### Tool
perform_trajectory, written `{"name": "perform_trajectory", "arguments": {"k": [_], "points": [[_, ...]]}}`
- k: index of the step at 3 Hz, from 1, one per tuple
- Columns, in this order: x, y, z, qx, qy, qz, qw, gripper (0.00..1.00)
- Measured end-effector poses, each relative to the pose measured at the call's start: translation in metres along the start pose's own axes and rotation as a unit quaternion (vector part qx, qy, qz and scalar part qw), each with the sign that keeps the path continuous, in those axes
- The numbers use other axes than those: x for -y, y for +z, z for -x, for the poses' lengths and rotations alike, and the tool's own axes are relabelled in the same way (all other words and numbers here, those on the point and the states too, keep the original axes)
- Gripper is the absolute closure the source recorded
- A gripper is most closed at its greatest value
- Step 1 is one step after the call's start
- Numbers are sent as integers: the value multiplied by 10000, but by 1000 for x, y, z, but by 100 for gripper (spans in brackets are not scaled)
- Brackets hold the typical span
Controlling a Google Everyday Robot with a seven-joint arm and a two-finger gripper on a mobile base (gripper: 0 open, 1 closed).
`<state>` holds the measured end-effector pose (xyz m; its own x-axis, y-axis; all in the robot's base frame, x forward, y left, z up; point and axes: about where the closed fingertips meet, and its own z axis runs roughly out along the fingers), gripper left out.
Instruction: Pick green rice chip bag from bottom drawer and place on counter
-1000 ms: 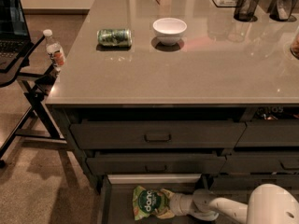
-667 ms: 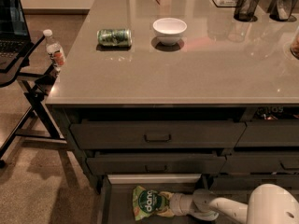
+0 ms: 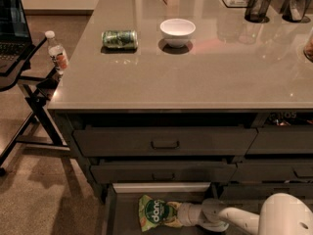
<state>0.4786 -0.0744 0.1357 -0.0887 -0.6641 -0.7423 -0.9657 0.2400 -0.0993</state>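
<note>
The grey worktop (image 3: 195, 77) fills most of the view. Below its front edge is a stack of three drawers. The two upper drawers (image 3: 165, 141) are closed and have handles. The bottom drawer (image 3: 161, 186) is pulled open, with a pale back edge and a dark inside.

One white arm (image 3: 234, 217) reaches in low from the right. Its gripper (image 3: 182, 214) is inside the bottom drawer, against the right end of the bag. The jaws have just closed on the bag.

The single green chip bag (image 3: 155, 212) lies flat on the drawer floor, printed face up. Its long axis runs left to right across the drawer. The wider end points left and the narrow, crumpled end points right at the gripper.

On the worktop are one white bowl (image 3: 177, 31), two dark mesh cups (image 3: 257, 6) at the back right, and one green can (image 3: 119, 39) on its side left of the bowl. One small bottle (image 3: 56, 53) stands beside the worktop's left edge.
</note>
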Motion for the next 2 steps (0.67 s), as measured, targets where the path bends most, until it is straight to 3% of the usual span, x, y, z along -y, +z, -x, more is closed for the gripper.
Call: {"name": "perform_trajectory", "arguments": {"k": [1, 2], "points": [[-8, -11, 0, 100, 74, -2, 9999, 100], [-17, -41, 14, 317, -82, -127, 9994, 100]]}}
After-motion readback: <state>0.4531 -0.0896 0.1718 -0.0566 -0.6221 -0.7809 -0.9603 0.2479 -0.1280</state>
